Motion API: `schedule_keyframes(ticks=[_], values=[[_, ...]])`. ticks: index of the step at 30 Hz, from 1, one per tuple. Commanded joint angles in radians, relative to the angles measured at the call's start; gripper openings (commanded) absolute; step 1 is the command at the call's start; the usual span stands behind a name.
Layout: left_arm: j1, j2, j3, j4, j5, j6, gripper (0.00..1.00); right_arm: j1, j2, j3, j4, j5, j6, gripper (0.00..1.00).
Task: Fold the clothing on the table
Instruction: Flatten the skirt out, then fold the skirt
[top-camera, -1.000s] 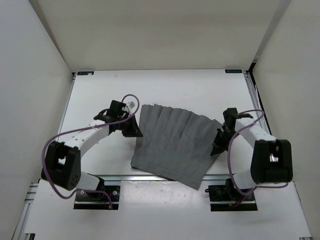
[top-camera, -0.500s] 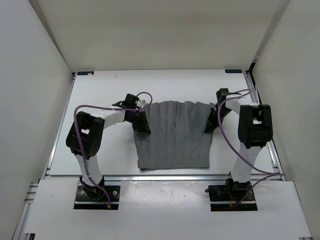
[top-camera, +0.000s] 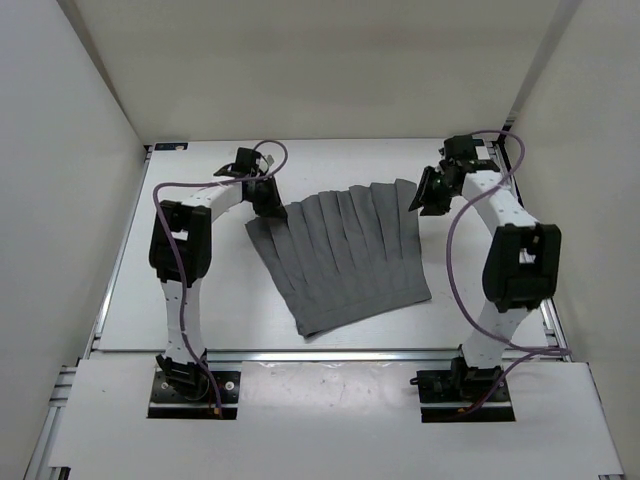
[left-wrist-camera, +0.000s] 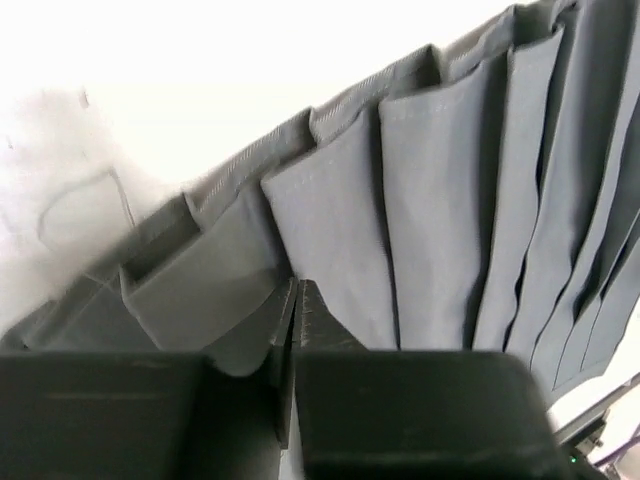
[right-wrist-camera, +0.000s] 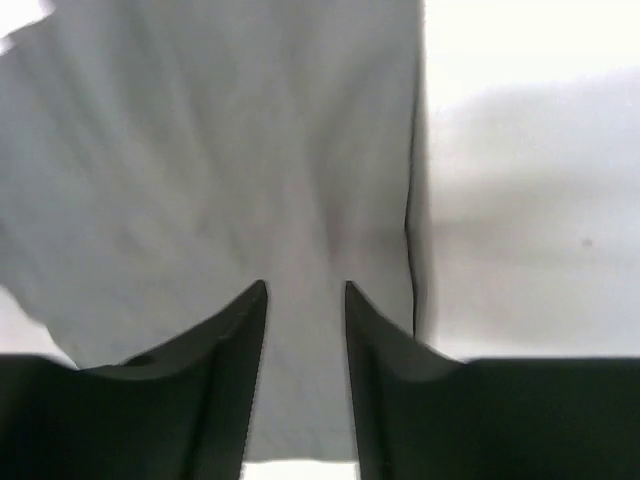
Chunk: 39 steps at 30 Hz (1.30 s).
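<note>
The clothing (top-camera: 345, 255), a grey pleated skirt, lies fanned out flat in the middle of the white table (top-camera: 200, 290), with its wider hem toward the far edge. My left gripper (top-camera: 272, 208) is at its far-left corner. In the left wrist view that gripper (left-wrist-camera: 295, 295) is shut on a fold of the skirt (left-wrist-camera: 440, 200), and the cloth curls over one finger. My right gripper (top-camera: 418, 200) hangs at the far-right corner. The right wrist view shows it (right-wrist-camera: 305, 290) open, with the skirt (right-wrist-camera: 200, 150) lying flat below the gap.
White walls (top-camera: 70, 150) enclose the table on three sides. An aluminium rail (top-camera: 330, 353) runs along the near edge, with both arm bases on its near side. Small blue labels (top-camera: 172, 147) mark the far corners. Purple cables loop off both arms.
Both arms have swung toward the far side, dragging the skirt up the table and spreading it. The right gripper has opened and let go of its corner. The left stays shut.
</note>
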Motion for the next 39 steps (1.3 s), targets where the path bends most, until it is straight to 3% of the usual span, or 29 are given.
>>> schedule_keyframes(ticks=[1,3,6,12,18,31,39], values=[[-0.003,-0.014,0.114,-0.056,0.048,0.018,0.18,0.005,-0.156,-0.101,-0.02,-0.007,-0.045,0.44],[-0.025,-0.086,0.11,-0.079,0.05,0.033,0.55,0.0,-0.233,-0.196,-0.046,0.016,-0.062,0.51],[-0.073,-0.249,-0.038,-0.061,-0.005,0.047,0.77,-0.033,-0.305,-0.301,-0.093,0.017,-0.072,0.53],[-0.17,-0.559,-0.462,-0.03,-0.156,-0.014,0.79,-0.132,-0.379,-0.482,-0.082,-0.053,-0.077,0.54],[-0.288,-0.733,-0.784,0.034,-0.115,-0.118,0.79,-0.149,-0.379,-0.522,-0.068,-0.069,-0.108,0.54],[-0.378,-0.73,-0.873,0.168,-0.012,-0.237,0.79,-0.096,-0.324,-0.562,-0.094,-0.085,-0.118,0.54],[-0.42,-0.818,-0.925,0.091,0.002,-0.272,0.79,-0.092,-0.334,-0.6,-0.073,-0.079,-0.115,0.54]])
